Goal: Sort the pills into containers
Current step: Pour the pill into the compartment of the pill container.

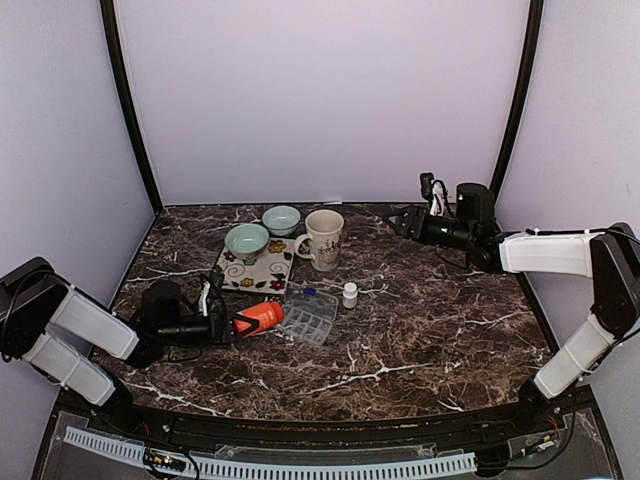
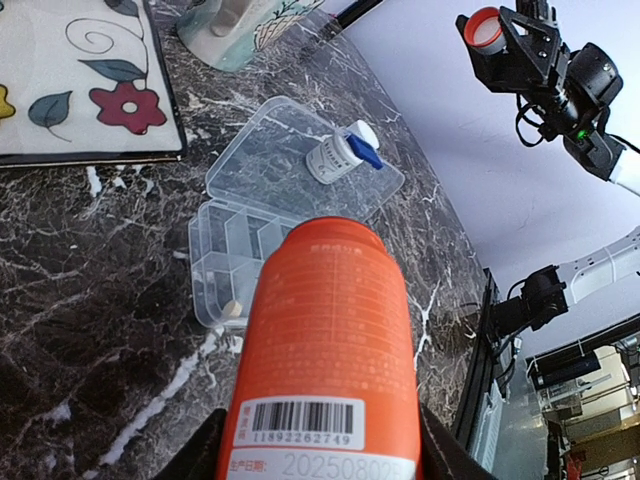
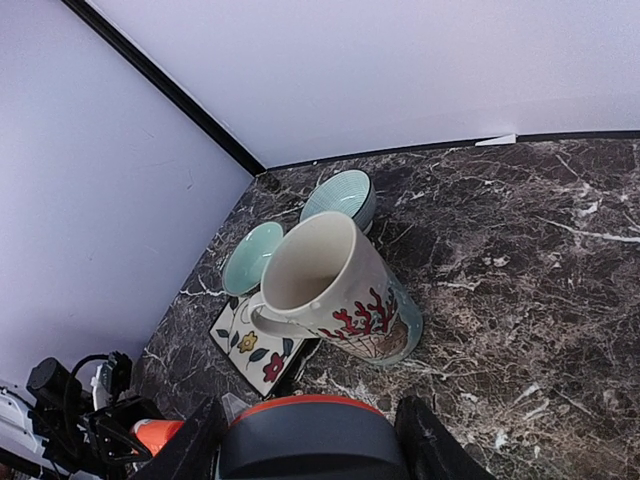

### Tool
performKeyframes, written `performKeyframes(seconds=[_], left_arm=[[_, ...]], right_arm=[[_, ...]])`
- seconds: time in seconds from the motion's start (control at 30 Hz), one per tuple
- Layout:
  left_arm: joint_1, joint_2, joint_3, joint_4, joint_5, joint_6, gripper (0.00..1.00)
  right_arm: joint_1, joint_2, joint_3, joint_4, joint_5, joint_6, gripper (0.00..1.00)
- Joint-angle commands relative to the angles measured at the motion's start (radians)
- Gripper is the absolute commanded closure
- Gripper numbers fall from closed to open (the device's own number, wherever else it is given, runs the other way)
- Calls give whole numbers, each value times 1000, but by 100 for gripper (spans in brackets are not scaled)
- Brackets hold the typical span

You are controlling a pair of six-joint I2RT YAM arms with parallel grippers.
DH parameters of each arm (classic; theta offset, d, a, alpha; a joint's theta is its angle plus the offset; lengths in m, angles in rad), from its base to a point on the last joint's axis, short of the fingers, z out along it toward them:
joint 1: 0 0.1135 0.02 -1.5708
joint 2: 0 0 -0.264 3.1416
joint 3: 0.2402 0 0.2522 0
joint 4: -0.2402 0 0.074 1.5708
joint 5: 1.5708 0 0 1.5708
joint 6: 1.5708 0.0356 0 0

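My left gripper (image 1: 236, 323) is shut on an open orange pill bottle (image 1: 260, 317), tipped on its side with its mouth at the clear pill organizer (image 1: 308, 316). In the left wrist view the orange bottle (image 2: 325, 340) fills the foreground over the organizer (image 2: 230, 235), and one pale pill (image 2: 234, 309) lies in a near compartment. My right gripper (image 1: 402, 222) is raised at the back right, shut on the bottle's orange-rimmed cap (image 3: 305, 440), which also shows in the left wrist view (image 2: 484, 28). A small white bottle (image 1: 350, 294) stands beside the organizer.
A patterned mug (image 1: 324, 238) stands behind the organizer. Two teal bowls (image 1: 247, 240) (image 1: 281, 218) sit at the back, one on a floral tile (image 1: 262, 272). A small blue piece (image 1: 310, 292) lies at the organizer's lid. Walls enclose the marble table (image 1: 440, 330).
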Motion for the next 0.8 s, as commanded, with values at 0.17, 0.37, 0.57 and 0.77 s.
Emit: performKeyframes(seconds=[0.17,0.37,0.57,0.77], left_arm=[[-5,-103,-7,42,65,-31,93],[-5,-119,-5,84,90,-66,93],[-4,-134,23,88,113,-86,93],[-5,-144,93,31,139,-63,93]], right_arm=[[-8,-43,-4,26,-17,9,56],[-4,-29,17,9,-32,4,57],[7,-36,32,-17,-53,-11,57],[41,-73,55,-119,-53,-72,57]])
